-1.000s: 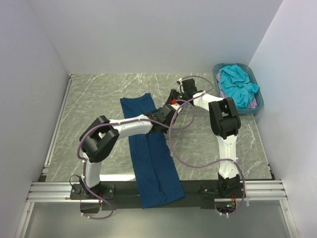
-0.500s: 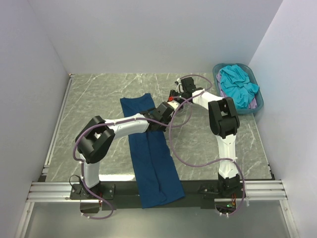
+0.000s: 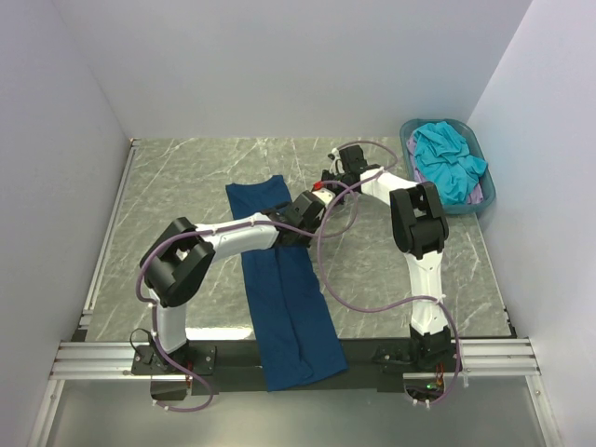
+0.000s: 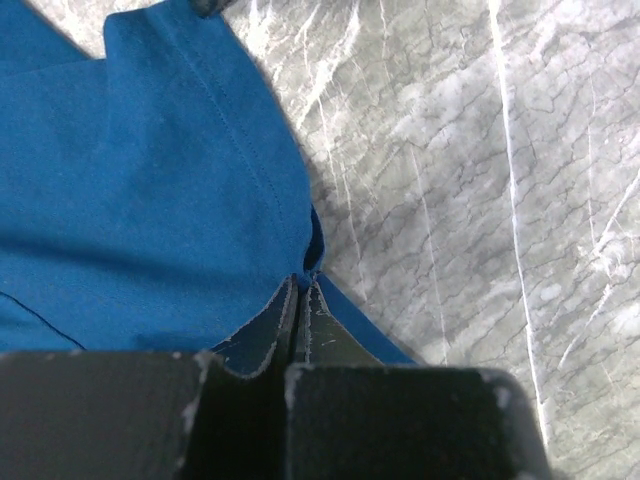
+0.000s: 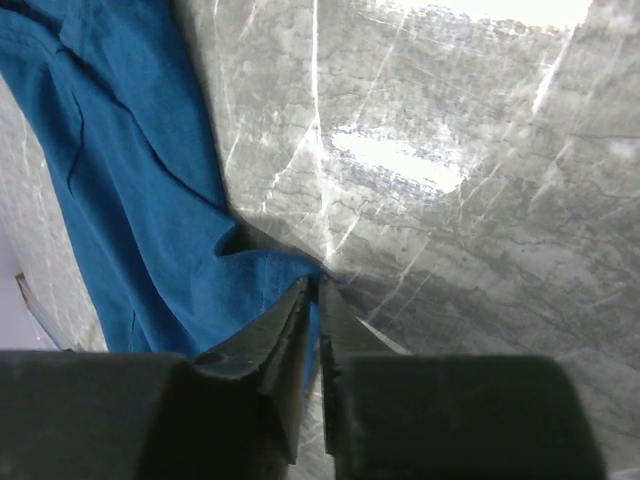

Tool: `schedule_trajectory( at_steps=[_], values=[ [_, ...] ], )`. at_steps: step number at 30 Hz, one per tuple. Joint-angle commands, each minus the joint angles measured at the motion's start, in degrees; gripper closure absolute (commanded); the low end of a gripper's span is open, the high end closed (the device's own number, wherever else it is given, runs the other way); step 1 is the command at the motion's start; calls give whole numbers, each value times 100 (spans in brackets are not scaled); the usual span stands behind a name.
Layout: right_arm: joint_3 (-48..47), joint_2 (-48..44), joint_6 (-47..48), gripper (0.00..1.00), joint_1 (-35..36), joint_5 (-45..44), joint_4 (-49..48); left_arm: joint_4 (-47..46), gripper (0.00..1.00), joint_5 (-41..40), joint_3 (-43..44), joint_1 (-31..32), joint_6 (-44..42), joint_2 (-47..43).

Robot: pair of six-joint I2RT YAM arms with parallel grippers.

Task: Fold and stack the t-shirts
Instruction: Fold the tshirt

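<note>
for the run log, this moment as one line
left gripper: shut on blue shirt edge | right gripper: shut on blue shirt edge | other shirts: in basket

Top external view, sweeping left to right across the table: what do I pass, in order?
left arm's elbow → navy t-shirt → teal basket holding the turquoise t-shirt. The right arm overlaps the basket's span, so it is left out.

Readable text, labels, brands, numbers or signs: none in any view, with the navy tee [image 3: 284, 298] showing plain cloth and the table [image 3: 186, 186] only marble veining.
</note>
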State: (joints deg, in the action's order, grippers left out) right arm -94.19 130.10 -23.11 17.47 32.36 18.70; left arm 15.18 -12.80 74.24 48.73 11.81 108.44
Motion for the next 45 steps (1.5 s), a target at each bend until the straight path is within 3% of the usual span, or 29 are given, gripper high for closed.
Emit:
schedule_trajectory(
  at_steps=[1, 2, 4, 11, 23, 33, 45],
  values=[
    [-125, 103, 97, 89, 46, -291, 195, -208, 99, 137, -58, -39, 172, -385],
    [-187, 77, 140, 96, 54, -335, 256, -191, 99, 163, -58, -39, 181, -394],
    [-310, 24, 210, 100, 46, -519, 406, -95, 99, 181, -24, -39, 251, -368],
    [-907, -99, 343, 100, 37, -1055, 1056, -94, 99, 480, -58, -39, 559, -341],
    [-1671, 68, 343, 100, 116, -1223, 1610, -217, 99, 901, -199, -144, 1235, -403],
    [-2393, 208, 264, 100, 467, -1566, 1910, -463, 99, 1314, -998, -943, 2316, -1149],
    [-2683, 393, -88, 100, 968, -1311, 1357, -946, 99, 1930, -2018, -1682, 3195, -1765]
  ],
)
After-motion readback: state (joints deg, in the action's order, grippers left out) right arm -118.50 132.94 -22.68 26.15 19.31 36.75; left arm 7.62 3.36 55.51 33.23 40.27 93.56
